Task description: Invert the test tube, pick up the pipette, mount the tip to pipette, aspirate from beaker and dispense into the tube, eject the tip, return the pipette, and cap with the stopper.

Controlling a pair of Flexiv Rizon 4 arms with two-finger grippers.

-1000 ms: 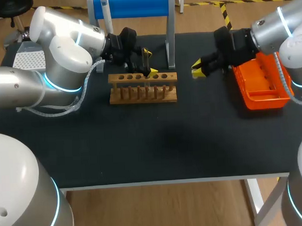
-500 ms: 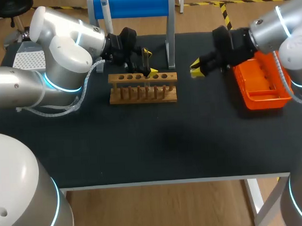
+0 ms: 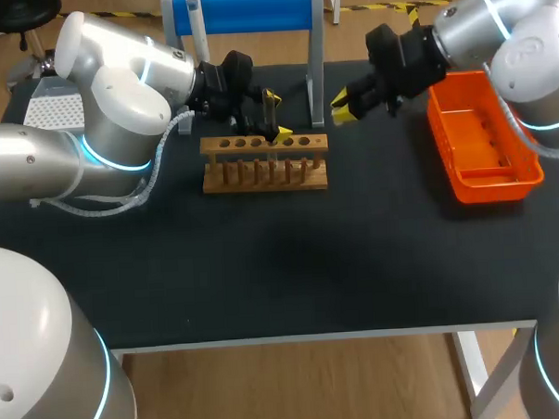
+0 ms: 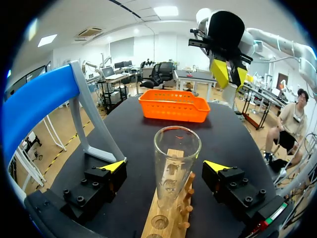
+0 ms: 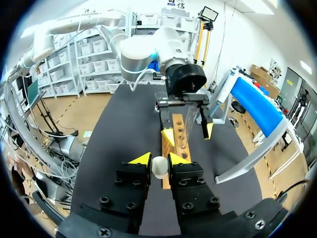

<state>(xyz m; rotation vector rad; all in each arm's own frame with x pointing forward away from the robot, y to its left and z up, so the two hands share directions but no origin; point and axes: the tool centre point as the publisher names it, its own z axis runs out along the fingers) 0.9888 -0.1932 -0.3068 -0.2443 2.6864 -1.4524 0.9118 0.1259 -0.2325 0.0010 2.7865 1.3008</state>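
A black desk [image 3: 291, 265] is seen from above, with two robot arms coming in from its left and right sides. A light wooden test tube rack [image 3: 264, 164] lies left of the desk's middle, toward the back edge, its long axis parallel to that edge. A clear glass test tube [image 4: 176, 163] stands upright in the rack with its open mouth facing up. Whether it holds liquid cannot be told.

The left end effector [image 3: 277, 116] sits at the rack with its yellow-tipped fingers spread wide. One finger is on each side of the tube, and a gap shows on both sides, so neither touches the glass.

The right end effector [image 3: 343, 109] hangs above the desk near the back edge, just past the rack's right end. Its fingers are closed narrowly on a small white stopper [image 5: 159, 167], pinched from both sides. From it, the rack runs straight ahead and the tube lies further along that line, inside the left end effector's open fingers.

Capping looks like the step in hand. The right arm carries the stopper, so it would have to bring it over the upward-facing mouth and press down along the tube's vertical axis.

An orange plastic basket [image 3: 492, 186] rests near the desk's right edge. A blue-topped stand [image 3: 243, 12] rises at the back edge behind the rack.
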